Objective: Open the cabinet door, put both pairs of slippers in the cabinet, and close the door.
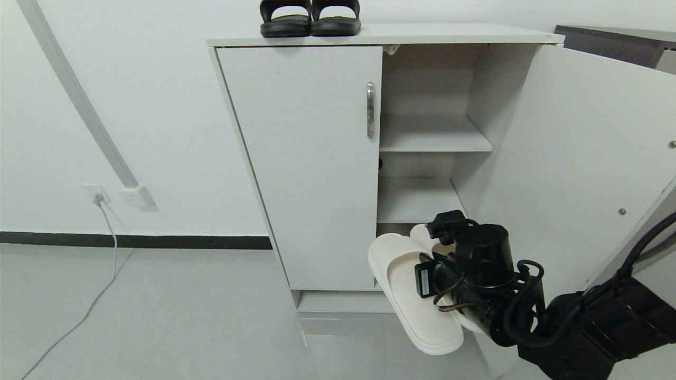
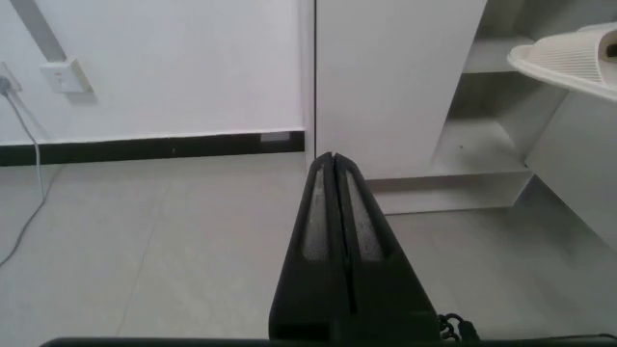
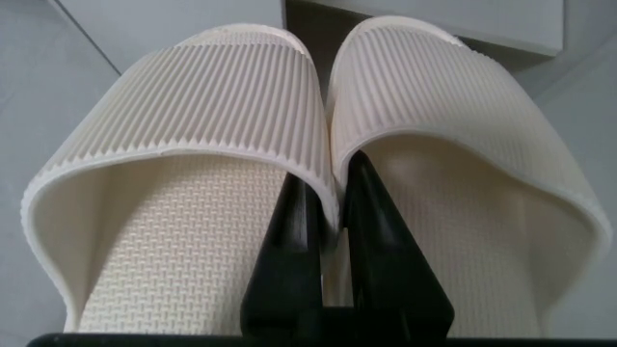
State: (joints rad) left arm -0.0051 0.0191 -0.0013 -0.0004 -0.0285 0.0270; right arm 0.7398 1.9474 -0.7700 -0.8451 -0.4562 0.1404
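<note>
A pair of white slippers [image 1: 406,285] hangs side by side in the air, toes towards the cabinet's lower opening. My right gripper [image 1: 434,266] is shut on their two inner edges, seen close in the right wrist view on the white slippers [image 3: 193,145] with the gripper [image 3: 328,198] between them. A pair of black slippers [image 1: 310,18] stands on top of the white cabinet [image 1: 301,158]. Its right door [image 1: 575,158] is swung open, showing bare shelves [image 1: 428,134]; the left door is closed. My left gripper [image 2: 333,166] is shut on nothing, held back in front of the cabinet.
A wall socket [image 1: 97,198] with a grey cable running down across the floor sits at the left. A dark piece of furniture [image 1: 612,37] stands behind the open door. The grey tiled floor [image 1: 158,316] left of the cabinet is open.
</note>
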